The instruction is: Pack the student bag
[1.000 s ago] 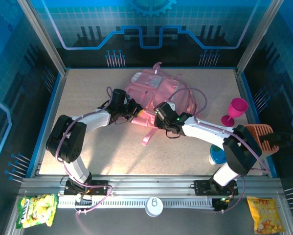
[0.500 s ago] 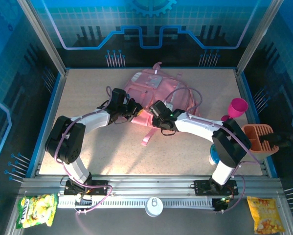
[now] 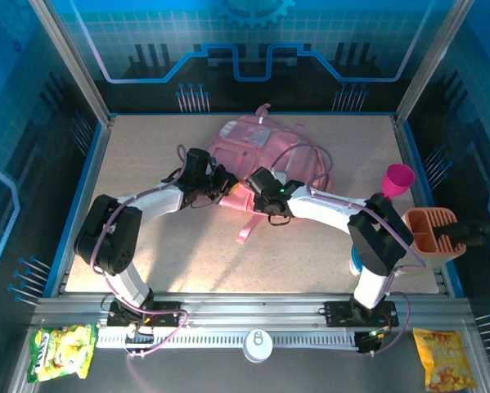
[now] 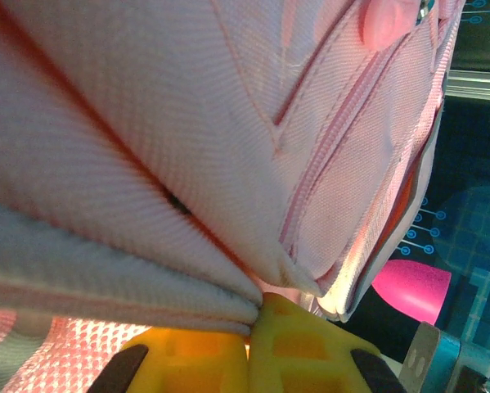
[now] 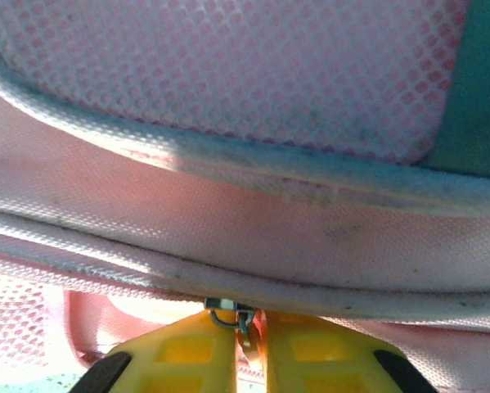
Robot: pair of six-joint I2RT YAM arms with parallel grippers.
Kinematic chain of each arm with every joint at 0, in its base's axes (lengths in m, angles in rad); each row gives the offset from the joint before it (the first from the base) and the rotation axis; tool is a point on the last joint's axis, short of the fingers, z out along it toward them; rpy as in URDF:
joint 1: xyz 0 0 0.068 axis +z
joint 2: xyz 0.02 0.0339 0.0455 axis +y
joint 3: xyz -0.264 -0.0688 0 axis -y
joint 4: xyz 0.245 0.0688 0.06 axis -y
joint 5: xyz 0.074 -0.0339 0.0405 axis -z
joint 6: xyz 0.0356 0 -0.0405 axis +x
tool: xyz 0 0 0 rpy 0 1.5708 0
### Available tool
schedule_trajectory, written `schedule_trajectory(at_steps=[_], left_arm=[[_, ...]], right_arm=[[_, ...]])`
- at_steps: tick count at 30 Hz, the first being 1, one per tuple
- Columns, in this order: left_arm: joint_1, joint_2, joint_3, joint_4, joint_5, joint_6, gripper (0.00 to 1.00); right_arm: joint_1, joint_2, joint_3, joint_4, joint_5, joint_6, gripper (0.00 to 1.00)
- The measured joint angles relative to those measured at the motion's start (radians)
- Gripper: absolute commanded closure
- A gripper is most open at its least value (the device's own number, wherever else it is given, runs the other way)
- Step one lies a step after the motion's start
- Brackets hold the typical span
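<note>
Both arms are in on the student bag [image 3: 265, 147], which lies flat toward the far middle of the table [image 3: 146, 237], just beyond both sets of fingers.

My left gripper [image 4: 255, 309] has its yellow fingertips clamped tight on a fold of the bag's pink fabric, and the fold runs straight out ahead of the tips. A zipped seam climbs up and to the right of those fingers. Past the bag's edge, off to their right, I can see the magenta goblet cup [image 4: 412, 291].

My right gripper [image 5: 243, 318] is pinched down to a sliver, with a small metal zip pull [image 5: 228, 313] caught between the tips. Right above them is a piped pink seam, then pink mesh with a teal strip [image 5: 474, 82] at upper right.

From the top camera the two grippers sit near each other at the bag's near edge. An orange slotted caddy [image 3: 431, 232] stands well off to the right of the right fingers.

A green-yellow snack packet [image 3: 60, 350] and an orange-yellow snack packet [image 3: 445, 359] lie back behind the arm bases, and the print on both is too small for me to read.
</note>
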Motion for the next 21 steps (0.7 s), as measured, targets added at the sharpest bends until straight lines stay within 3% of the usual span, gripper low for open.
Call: schedule_trajectory(at_steps=[2, 6, 11, 21], left_arm=[[0.000, -0.002, 0.000, 0.000, 0.000, 0.000, 1.00], [0.000, -0.003, 0.000, -0.006, 0.000, 0.012, 1.00], [0.003, -0.003, 0.000, -0.019, -0.002, 0.027, 1.00], [0.043, -0.003, 0.026, -0.095, 0.029, 0.089, 1.00]], right_arm=[[0.000, 0.005, 0.001, 0.000, 0.001, -0.011, 0.81], [0.000, 0.010, 0.001, 0.000, 0.004, -0.042, 0.93], [0.000, -0.002, -0.018, 0.010, 0.027, -0.084, 0.97], [-0.068, -0.262, -0.269, 0.072, 0.080, -0.190, 0.98]])
